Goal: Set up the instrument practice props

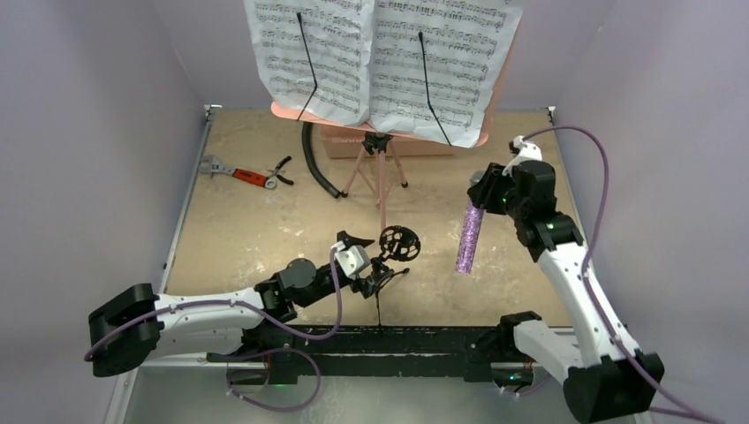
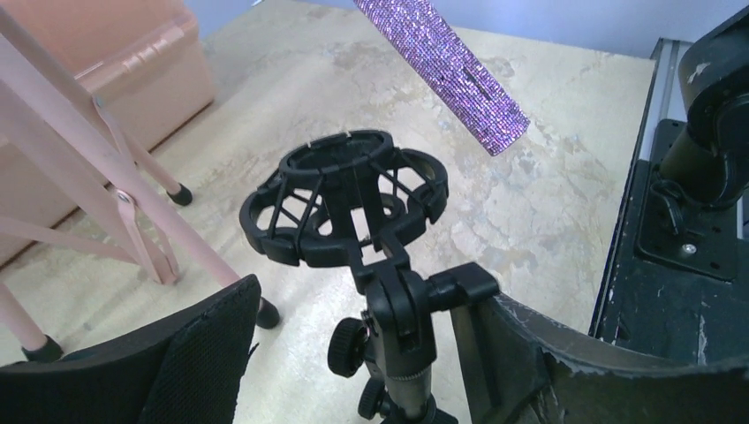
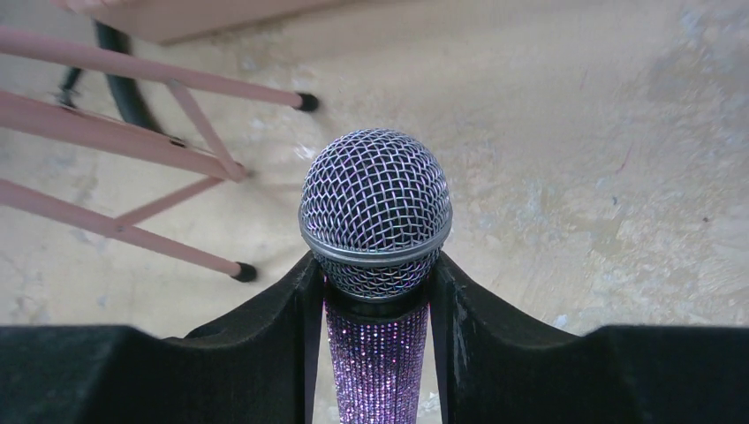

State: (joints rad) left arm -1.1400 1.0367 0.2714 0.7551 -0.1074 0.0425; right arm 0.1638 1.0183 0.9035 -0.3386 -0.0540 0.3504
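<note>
Right gripper (image 3: 375,276) is clamped on the mic (image 3: 375,199): a finger on each side of the neck just under the grey mesh head, both touching, glitter body running down between them. From the top camera the mic hangs head-up and a bit tilted over the right half of the table (image 1: 265,238), tail end pointing down; in the left wrist view the tail looks clear of the surface. Left gripper (image 1: 369,269) has its jaws spread wide around the mic stand (image 2: 353,199), not squeezing it. The left finger (image 2: 177,362) stands well off the stem, and the right finger (image 2: 530,353) is just beside the stand's side clamp block, maybe touching. Can't tell if the stand's legs are on the table or if anything is carrying it. The stand sits near table centre, close to the near edge, ring mount on top tilted and empty. The mic tail is to the right of the ring, near but apart. Music stand (image 1: 380,168) is upright at the back centre, tripod legs on the table, sheets (image 1: 380,53) spread on it under two black retainer arms. Box (image 1: 344,141) is behind the tripod. Hose (image 1: 316,168) is just left of the tripod legs. Wrench (image 1: 231,170) and pliers (image 1: 281,172) are far left at the back, well away from both arms.
</note>
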